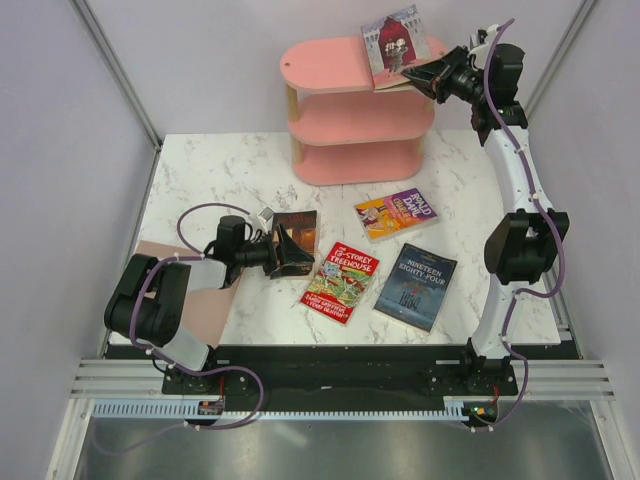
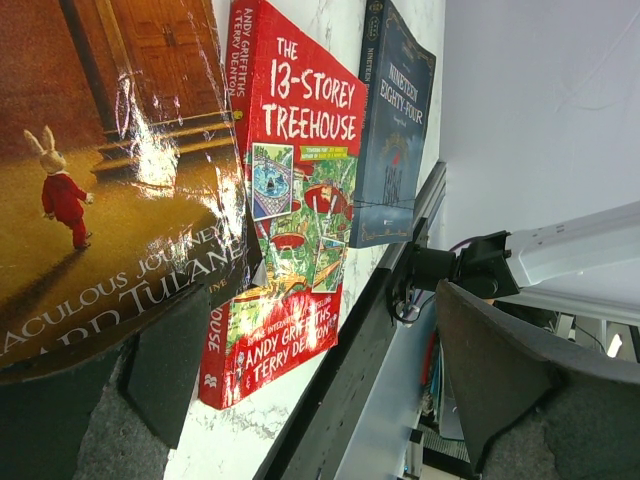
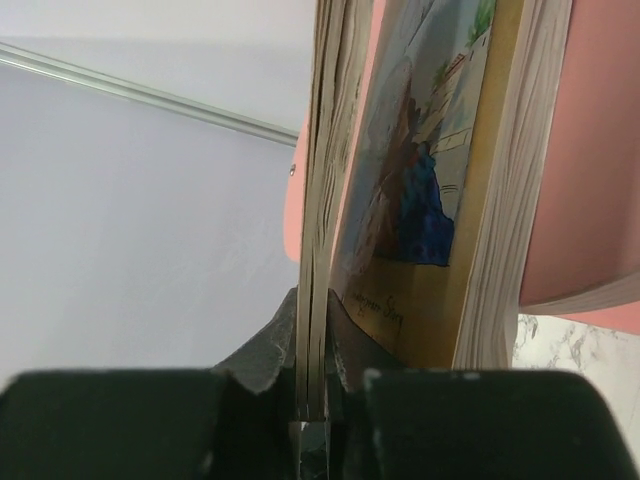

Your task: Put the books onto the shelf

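Now the grey-pink book (image 1: 393, 40) points front-to-back atop the shelf (image 1: 325, 66).

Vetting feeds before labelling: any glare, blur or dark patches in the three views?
Top external: even light, soft shadows, cover titles legible. Left wrist: white glare streaks across the glossy dark brown book; red Treehouse book sharp, left gripper's fingers soft. Right wrist: the clamped book sits very close, its page edges slightly soft; right gripper's fingers dark, little detail.
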{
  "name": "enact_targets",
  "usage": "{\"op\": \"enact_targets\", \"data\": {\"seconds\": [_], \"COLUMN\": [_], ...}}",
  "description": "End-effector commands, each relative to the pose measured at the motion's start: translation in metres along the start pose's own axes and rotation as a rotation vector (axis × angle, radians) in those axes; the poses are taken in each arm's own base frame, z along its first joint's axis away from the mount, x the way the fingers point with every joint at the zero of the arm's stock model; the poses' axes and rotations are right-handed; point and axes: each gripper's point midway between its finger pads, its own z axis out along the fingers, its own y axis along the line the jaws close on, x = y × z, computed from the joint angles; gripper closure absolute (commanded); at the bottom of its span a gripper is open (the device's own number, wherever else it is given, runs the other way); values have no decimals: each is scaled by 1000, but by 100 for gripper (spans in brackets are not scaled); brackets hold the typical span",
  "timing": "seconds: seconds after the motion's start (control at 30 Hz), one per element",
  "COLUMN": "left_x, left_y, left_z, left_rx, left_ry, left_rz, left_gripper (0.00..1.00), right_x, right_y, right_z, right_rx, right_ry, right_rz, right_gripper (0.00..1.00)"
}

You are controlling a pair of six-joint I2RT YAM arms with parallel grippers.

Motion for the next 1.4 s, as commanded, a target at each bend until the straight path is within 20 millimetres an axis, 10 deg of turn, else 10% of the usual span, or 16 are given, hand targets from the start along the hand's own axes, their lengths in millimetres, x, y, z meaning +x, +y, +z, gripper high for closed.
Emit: {"op": "enact_targets", "data": {"seconds": [0.0,0.67,1.37], "left_x": [0,0,2], "left_y": [-7,-10,-6], "left_z": [-1,-2,-2], "left_rx": [37,40,31], "left_ry": [11,19,26], "left_rz": [68,71,69], "left_gripper": [0,0,0], "right_x": [-8,-1,25], "right_y": [19,47,10], "right_z": [-4,-22,-36], "right_rx": [-34,-47,47], "right_ry": [-36,-39,-16], "right_rz": [-38,-77,-43], "right_gripper": [84,40,47]}}
